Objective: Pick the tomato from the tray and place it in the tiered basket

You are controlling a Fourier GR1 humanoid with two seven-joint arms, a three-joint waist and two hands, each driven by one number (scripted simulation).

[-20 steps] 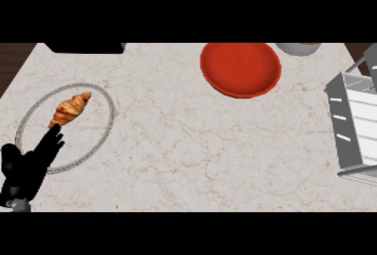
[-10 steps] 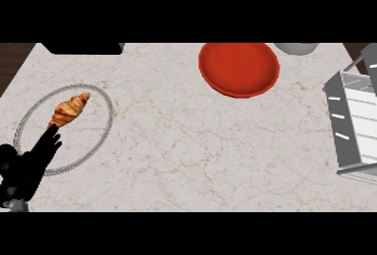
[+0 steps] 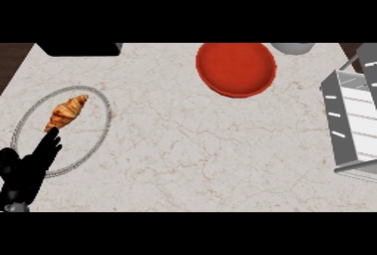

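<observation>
An oval wire-rimmed tray lies at the counter's left. On it rests a golden-brown croissant; no tomato shows anywhere. My left hand comes in from the lower left, open, with its straight fingers over the tray's near part and the fingertips just short of the croissant. The hand holds nothing. The grey tiered basket stands at the right edge, partly cut off. My right hand does not show.
A red plate sits at the back, right of centre. Behind it a grey vessel is cut off by the view's edge. A black object stands at the back left. Marble counter spreads between tray and basket.
</observation>
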